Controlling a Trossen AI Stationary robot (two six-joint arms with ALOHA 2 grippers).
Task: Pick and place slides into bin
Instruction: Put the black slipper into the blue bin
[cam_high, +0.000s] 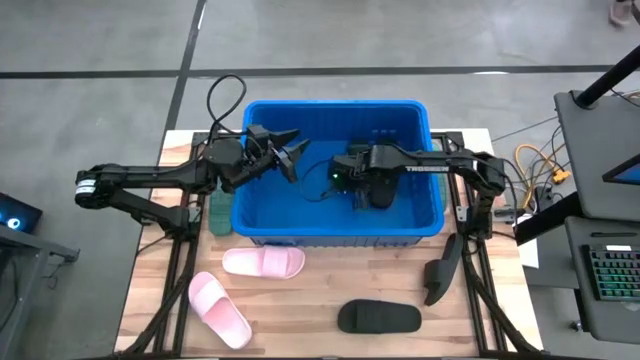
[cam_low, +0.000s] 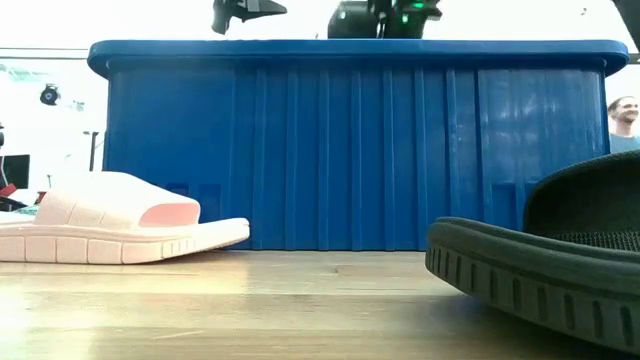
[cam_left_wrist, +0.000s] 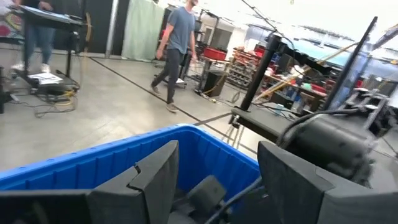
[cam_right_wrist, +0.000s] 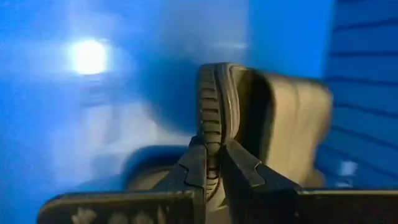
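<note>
two dark, near-black arms, slim tube links with chunkier joint blocks. the left arm (cam_high: 150, 180), at centre left of the high view, carries a pale band at its outer joint, and a black cable loops above its wrist. the right arm (cam_high: 440, 160), right of centre, shows small white lettering along its link and a green light near the wrist. the left gripper fingers (cam_left_wrist: 155, 180) are flat, angular, matte dark plates; the right gripper fingers (cam_right_wrist: 239, 171) are dark tapered wedges.
</note>
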